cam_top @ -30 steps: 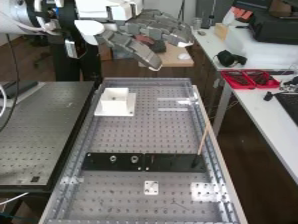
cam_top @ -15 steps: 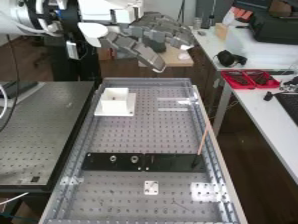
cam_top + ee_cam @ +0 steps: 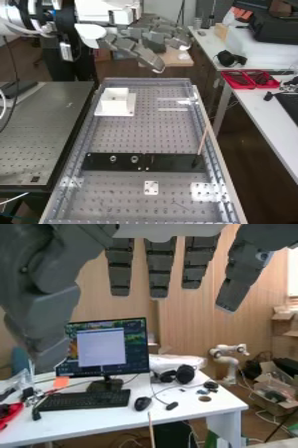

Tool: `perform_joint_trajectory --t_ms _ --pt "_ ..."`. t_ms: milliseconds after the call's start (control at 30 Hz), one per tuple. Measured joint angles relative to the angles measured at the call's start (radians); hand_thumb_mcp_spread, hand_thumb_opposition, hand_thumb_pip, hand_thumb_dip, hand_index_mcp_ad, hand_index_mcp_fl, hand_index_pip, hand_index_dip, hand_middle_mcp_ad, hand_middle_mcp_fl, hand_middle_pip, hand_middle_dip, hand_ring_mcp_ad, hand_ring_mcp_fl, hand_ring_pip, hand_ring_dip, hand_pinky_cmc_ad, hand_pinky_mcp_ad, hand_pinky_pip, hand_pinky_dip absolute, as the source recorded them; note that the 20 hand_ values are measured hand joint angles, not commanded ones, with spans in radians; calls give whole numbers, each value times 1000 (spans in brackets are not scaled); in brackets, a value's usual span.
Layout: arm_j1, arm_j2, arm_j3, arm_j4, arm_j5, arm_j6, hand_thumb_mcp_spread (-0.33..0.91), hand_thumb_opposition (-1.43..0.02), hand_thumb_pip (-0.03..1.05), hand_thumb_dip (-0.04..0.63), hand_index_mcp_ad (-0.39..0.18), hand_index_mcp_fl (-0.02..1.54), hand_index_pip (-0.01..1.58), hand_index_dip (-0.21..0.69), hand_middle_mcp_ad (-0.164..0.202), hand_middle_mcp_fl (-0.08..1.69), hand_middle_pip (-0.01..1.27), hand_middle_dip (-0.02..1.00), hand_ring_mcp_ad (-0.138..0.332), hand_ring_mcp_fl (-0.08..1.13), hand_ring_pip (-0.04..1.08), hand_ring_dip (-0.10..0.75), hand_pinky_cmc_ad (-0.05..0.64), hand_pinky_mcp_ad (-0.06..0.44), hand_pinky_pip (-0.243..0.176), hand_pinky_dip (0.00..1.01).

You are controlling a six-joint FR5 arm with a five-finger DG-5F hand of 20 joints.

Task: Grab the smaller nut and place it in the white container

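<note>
The perforated bench [image 3: 136, 135] looks like glossy metal, the white container [image 3: 117, 106] smooth plastic, the bar [image 3: 174, 163] matt.

Free room btwn white container [image 3: 114, 106] & blk bar [image 3: 173, 162], thin rod [image 3: 203, 140] up at bar's R end

1. Toward twelve o'clock, the hand [image 3: 138, 51] is held high, its fingers loosely extended.
2. At ten o'clock, the white container [image 3: 115, 106] is seated on a white plate [image 3: 130, 111].
3. Toward six o'clock, a flat black bar [image 3: 166, 162] is laid across the bench [image 3: 126, 136]; the larger nut [image 3: 113, 158] is set on it at seven, the bearing [image 3: 134, 159] between six and seven.
4. At four, a thin stick [image 3: 203, 137] is tilted.
5. At two, red trays [image 3: 250, 87] are placed on a side table [image 3: 263, 106].
</note>
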Motion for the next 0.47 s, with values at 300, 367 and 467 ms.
perform_joint_trajectory --t_ms 300,367,467 --pt "-19 -4 5 4 -40 -7 211 -775 602 159 -136 37 387 51 70 80 129 300 138 14 108 152 443 339 -93 538" --pt "-21 -5 7 4 -49 -10 211 -775 602 155 -136 37 387 51 70 80 129 300 138 14 108 150 443 339 -93 538" --pt "-24 -7 12 -1 -59 -13 211 -775 602 155 -136 54 387 51 70 82 129 300 138 14 108 150 443 339 -93 538"
